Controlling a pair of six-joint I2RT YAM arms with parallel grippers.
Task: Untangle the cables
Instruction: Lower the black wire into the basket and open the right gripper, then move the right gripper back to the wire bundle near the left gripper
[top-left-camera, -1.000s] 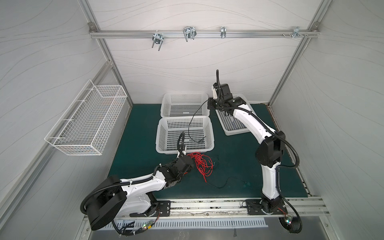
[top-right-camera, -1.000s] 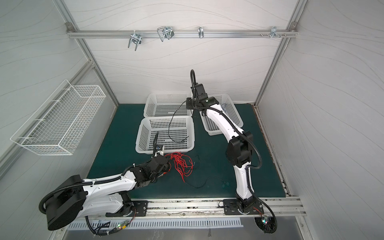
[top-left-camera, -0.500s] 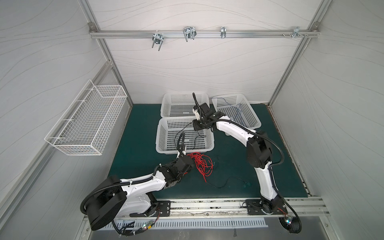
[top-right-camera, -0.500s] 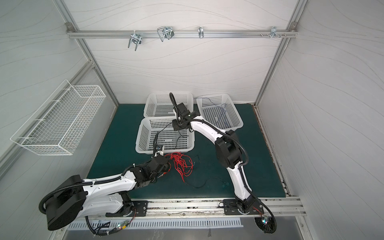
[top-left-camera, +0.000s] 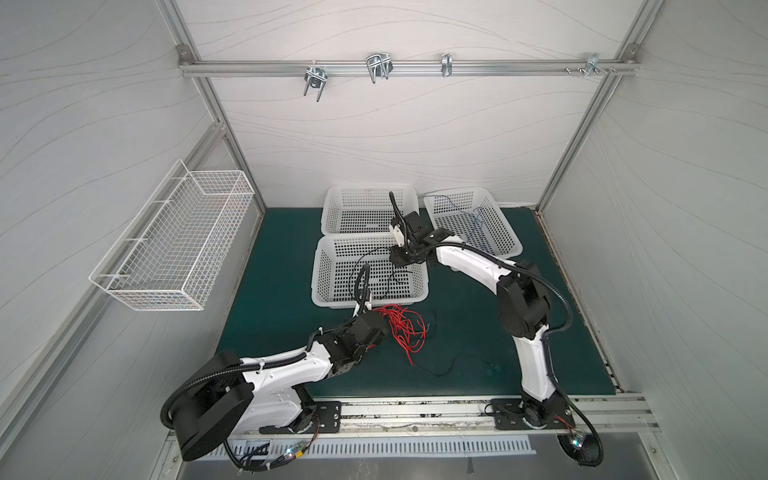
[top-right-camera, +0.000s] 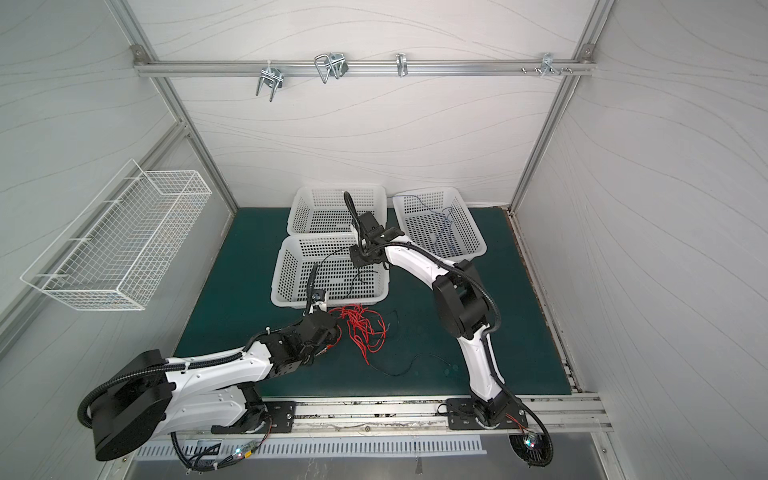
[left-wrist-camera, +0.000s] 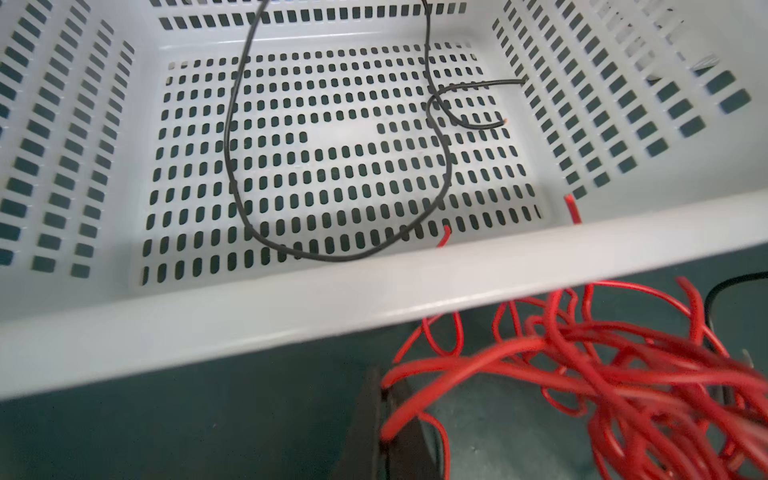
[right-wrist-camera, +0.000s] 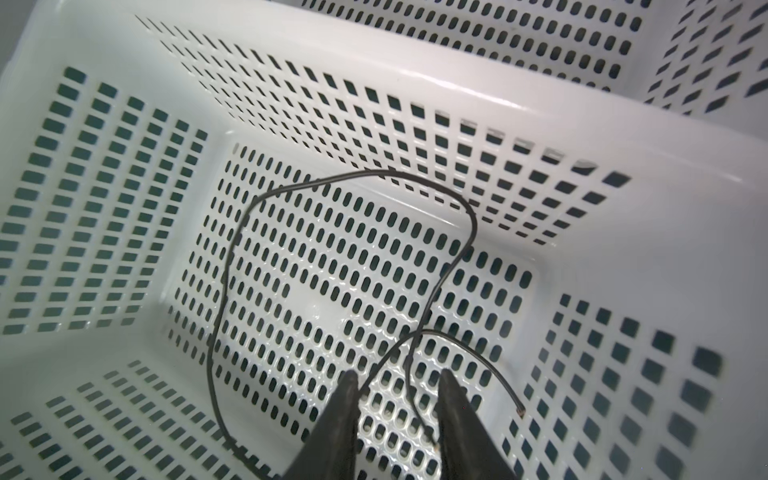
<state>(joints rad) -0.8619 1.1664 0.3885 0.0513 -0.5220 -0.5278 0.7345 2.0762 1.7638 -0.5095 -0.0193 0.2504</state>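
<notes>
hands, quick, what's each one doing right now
Left hand: closed on the red cables.
Right hand: open, holding nothing; black cable lies in the basket below.

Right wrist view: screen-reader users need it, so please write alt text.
A thin black cable lies in a loose loop on the floor of a white perforated basket. The right tool hangs above it, open, with cable strands showing between its dark fingers.

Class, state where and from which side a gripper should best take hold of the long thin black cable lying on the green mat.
Probably the free end farthest from the tangle of red cables, from straight above: the long thin black cable lies flat on the green mat, and that end is unobstructed.
</notes>
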